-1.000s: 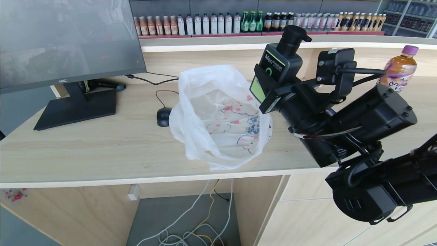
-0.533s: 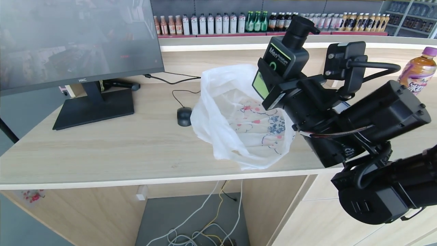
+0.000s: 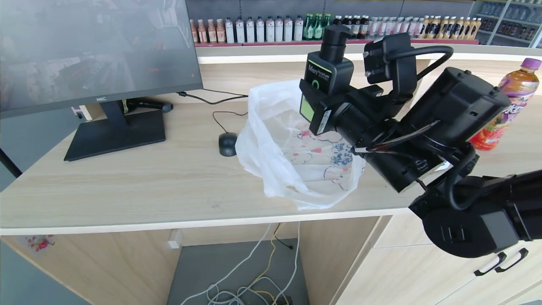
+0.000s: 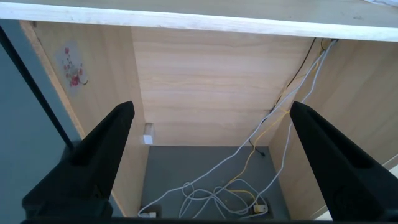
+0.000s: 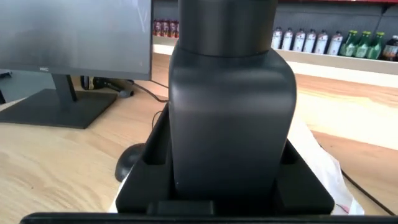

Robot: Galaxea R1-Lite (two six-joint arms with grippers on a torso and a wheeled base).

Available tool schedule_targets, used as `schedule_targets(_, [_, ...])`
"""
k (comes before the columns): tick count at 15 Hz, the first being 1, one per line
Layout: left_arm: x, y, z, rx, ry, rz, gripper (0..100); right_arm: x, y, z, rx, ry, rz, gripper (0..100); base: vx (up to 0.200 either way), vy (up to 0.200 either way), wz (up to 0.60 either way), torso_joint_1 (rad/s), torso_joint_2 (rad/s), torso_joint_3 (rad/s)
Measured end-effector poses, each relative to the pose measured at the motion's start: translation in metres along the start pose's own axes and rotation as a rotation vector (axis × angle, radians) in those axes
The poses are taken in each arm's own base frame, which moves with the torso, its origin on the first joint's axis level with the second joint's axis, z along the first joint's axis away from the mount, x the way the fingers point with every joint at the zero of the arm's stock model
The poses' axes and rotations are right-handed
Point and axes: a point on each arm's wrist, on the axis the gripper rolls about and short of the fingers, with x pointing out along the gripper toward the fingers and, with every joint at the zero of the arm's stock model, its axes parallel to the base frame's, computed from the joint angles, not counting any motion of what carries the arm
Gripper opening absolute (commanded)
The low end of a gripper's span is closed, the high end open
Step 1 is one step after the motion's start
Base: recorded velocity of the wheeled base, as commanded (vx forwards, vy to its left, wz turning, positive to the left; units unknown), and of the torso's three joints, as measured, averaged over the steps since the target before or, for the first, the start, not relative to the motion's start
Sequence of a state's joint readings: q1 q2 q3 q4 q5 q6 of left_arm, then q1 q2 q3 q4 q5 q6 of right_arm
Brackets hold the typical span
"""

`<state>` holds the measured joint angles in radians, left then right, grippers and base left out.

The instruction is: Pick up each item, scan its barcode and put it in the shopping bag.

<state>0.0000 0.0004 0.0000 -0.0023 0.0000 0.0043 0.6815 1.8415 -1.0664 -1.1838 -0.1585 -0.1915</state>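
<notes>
My right gripper (image 3: 324,99) is shut on a dark grey pump bottle (image 3: 326,76) with a green label, held upright in the air above the right rim of the white shopping bag (image 3: 292,144). In the right wrist view the pump bottle (image 5: 231,118) stands between the gripper's black fingers (image 5: 298,174), with the bag (image 5: 326,171) below it. The bag stands open on the wooden counter (image 3: 148,178), with a printed item inside. An orange drink bottle (image 3: 504,106) with a purple cap stands at the counter's far right. My left gripper (image 4: 211,162) hangs open below the counter edge, facing the cabinet recess.
A monitor (image 3: 93,51) on a black stand fills the counter's left. A black handheld scanner (image 3: 146,103) lies behind the stand, and a black mouse (image 3: 227,144) sits just left of the bag. Cables (image 3: 241,279) hang under the counter. Bottle shelves (image 3: 338,27) line the back.
The head camera panned left early on. Since then my right gripper has carried the pump bottle leftward and turned it more upright, above the bag's rim.
</notes>
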Motion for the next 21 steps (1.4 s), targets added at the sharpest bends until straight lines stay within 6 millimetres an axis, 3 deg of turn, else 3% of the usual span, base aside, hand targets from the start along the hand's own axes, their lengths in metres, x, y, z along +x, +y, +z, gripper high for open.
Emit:
schedule_targets(10, [0.0, 0.0, 0.0, 0.0, 0.0, 0.0, 100, 0.058, 0.009, -0.015, -0.013, -0.015, -0.013, 0, 0.0, 0.0, 0.0, 0.0, 0.0, 0.0])
schedule_targets(21, [0.0, 0.0, 0.0, 0.0, 0.0, 0.0, 100, 0.072, 0.01, -0.075, 0.014, 0.076, -0.02, 0, 0.0, 0.0, 0.0, 0.0, 0.0, 0.0])
